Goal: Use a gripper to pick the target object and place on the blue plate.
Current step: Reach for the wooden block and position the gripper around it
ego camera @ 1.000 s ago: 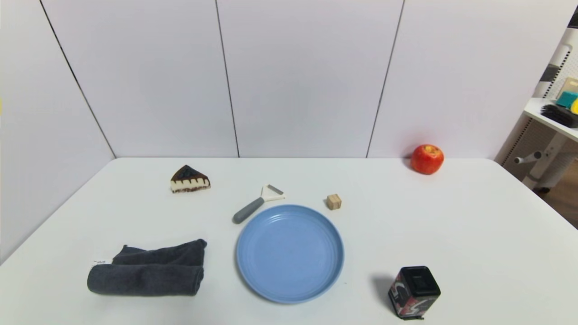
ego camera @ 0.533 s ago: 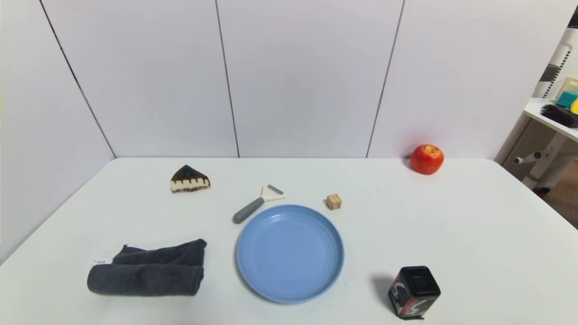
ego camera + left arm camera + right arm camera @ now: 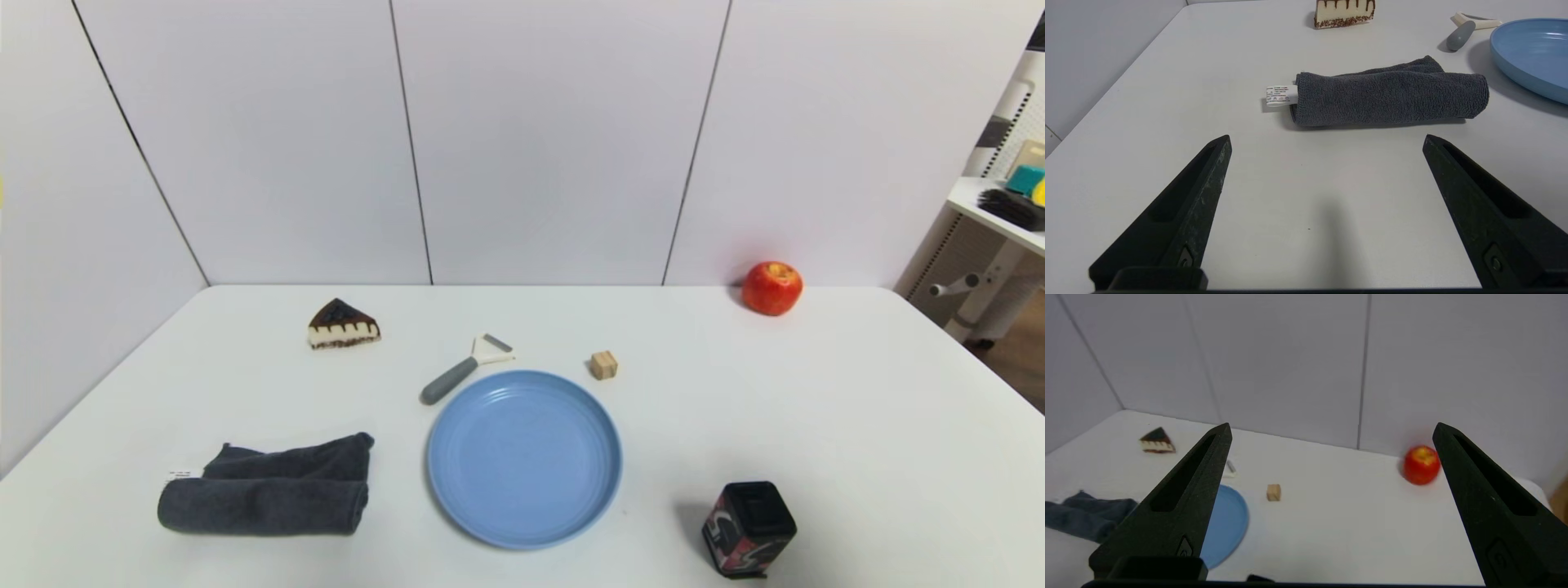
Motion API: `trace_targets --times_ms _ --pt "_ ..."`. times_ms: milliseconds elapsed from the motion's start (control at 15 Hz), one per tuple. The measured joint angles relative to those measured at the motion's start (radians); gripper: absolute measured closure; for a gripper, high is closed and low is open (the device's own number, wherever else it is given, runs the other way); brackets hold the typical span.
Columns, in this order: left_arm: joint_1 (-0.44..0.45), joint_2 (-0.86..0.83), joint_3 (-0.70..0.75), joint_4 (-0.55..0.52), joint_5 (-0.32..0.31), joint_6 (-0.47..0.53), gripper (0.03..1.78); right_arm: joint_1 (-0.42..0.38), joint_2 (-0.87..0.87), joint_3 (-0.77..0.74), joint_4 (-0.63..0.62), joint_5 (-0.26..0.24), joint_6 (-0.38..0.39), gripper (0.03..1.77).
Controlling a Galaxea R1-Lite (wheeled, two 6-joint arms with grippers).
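Right gripper [image 3: 1331,428] hangs wide open, holding nothing, above the white desk's [image 3: 816,408] near edge (left gripper [image 3: 1327,139] likewise). Small light-tan wooden cube [image 3: 603,365] sits just beyond the round light-blue plate [image 3: 457,498], apart from it

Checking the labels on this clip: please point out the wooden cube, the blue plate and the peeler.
wooden cube [image 3: 604,365], head view, on its front face.
blue plate [image 3: 523,535], head view, on the near rim.
peeler [image 3: 447,381], head view, on the grey handle.

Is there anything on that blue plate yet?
Empty. The blue plate shows only bare blue surface, and the wooden cube sits apart on the table beyond its rim.
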Motion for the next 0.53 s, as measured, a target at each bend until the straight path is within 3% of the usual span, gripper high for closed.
trace_targets --times_ms 133,400,533 --pt "0.000 0.000 0.000 0.000 0.000 0.000 0.12 0.039 0.136 -0.143 0.014 0.073 -0.001 0.10" --pt "0.000 0.000 0.000 0.000 0.000 0.000 0.12 0.082 0.389 -0.338 0.028 0.266 -0.043 0.10" --pt "0.000 0.000 0.000 0.000 0.000 0.000 0.12 0.110 0.497 -0.381 0.028 0.317 -0.062 0.10"
